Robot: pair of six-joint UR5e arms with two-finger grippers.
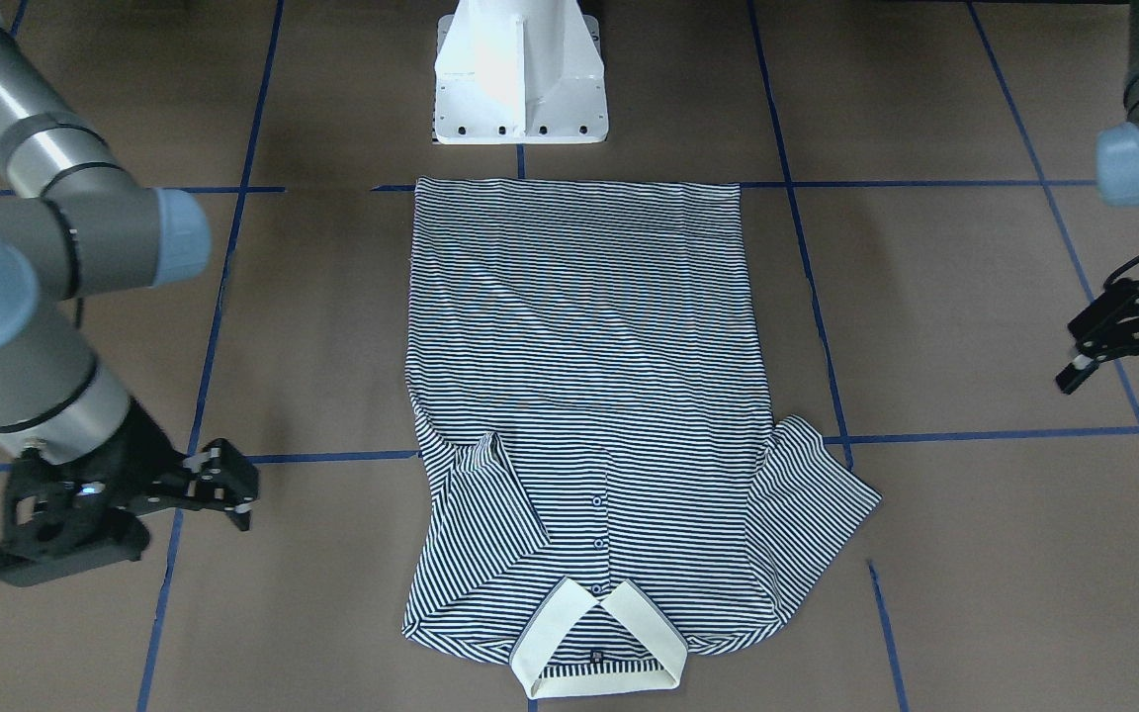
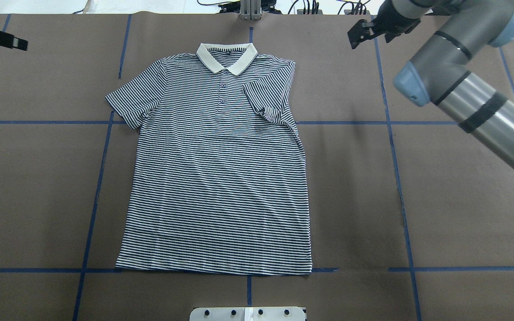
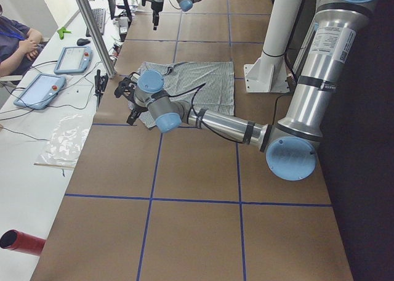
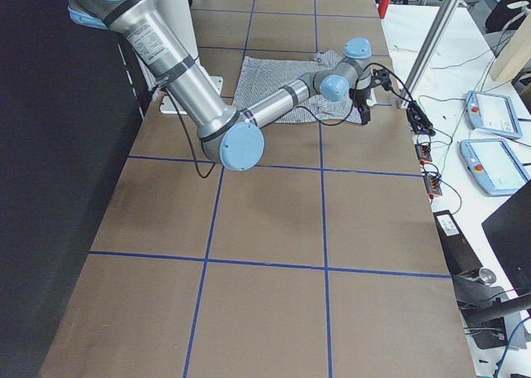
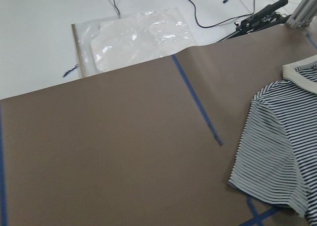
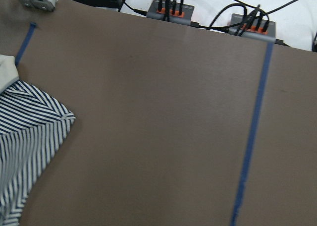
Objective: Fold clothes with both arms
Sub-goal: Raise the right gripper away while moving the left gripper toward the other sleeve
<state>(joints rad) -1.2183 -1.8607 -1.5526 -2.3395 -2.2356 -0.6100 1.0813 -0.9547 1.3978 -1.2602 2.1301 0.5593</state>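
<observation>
Overhead exterior: right arm [image 2: 471,107] outstretched beside shirt [image 2: 217,178].

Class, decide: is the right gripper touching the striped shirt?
Apart. The front-facing view shows a wide strip of bare table between the right gripper and the shirt.
</observation>
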